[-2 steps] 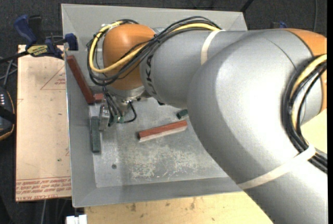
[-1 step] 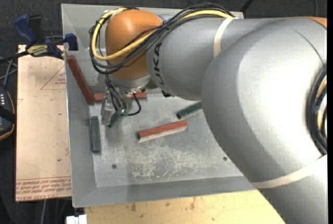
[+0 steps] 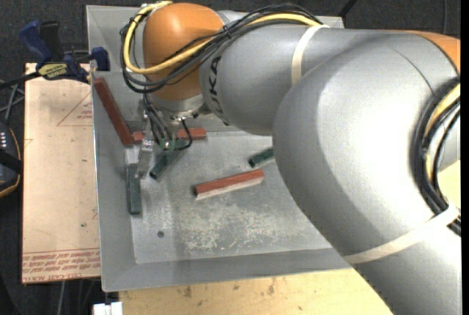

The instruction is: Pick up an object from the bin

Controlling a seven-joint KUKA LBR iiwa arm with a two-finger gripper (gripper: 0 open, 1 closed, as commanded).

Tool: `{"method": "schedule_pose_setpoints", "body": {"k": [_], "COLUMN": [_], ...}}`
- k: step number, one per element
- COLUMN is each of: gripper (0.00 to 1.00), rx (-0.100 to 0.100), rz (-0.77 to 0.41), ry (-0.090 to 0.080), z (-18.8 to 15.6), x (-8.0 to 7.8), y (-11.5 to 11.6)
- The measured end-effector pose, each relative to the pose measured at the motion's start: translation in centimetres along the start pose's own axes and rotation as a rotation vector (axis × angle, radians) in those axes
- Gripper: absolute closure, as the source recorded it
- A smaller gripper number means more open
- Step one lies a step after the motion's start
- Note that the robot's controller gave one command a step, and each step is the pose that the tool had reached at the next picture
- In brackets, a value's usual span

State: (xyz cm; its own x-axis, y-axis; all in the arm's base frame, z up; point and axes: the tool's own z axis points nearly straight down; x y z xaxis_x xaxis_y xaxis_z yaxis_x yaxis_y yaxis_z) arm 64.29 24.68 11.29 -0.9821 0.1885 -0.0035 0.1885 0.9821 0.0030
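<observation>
Bin of grey sheet metal (image 3: 220, 233) sits below the arm, its scuffed floor carrying a few loose sticks. The grey arm body (image 3: 352, 123) crosses in from the right and ends in a rounded orange wrist cover (image 3: 176, 50), looped with black and yellow cables, above the bin's upper left part. Under that cover the jaws hang low over the floor in the left part of the bin, not far from the left wall. Whether they are spread or pressed together cannot be told, since their tips merge with the cables and the dark things beneath. Directly under them lies a short dark green flat stick (image 3: 165, 160), tilted, its upper end at the jaws and its lower end pointing down and to the left; whether it is touched or pinched cannot be told either. Just right of the jaws a short red stick (image 3: 193, 134) lies almost level. A long reddish-brown bar (image 3: 112, 110) runs slantwise along the left wall, its lower end near the jaws. A second dark green bar (image 3: 134, 190) lies below, close to the tilted stick's lower end. Toward the middle, well apart from the jaws, a reddish-brown bar with a pale side (image 3: 229, 184) lies slightly slanted, and a small dark green piece (image 3: 261, 157) lies near its right end, at the edge of the arm.
</observation>
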Motion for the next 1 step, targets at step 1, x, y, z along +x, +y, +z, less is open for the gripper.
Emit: {"method": "schedule_pose_setpoints", "body": {"k": [1], "gripper": [0.0], "rx": [0.001], "rz": [0.001], "ry": [0.002], "z": [1.07], "x": [-0.39], "y": [0.11]}}
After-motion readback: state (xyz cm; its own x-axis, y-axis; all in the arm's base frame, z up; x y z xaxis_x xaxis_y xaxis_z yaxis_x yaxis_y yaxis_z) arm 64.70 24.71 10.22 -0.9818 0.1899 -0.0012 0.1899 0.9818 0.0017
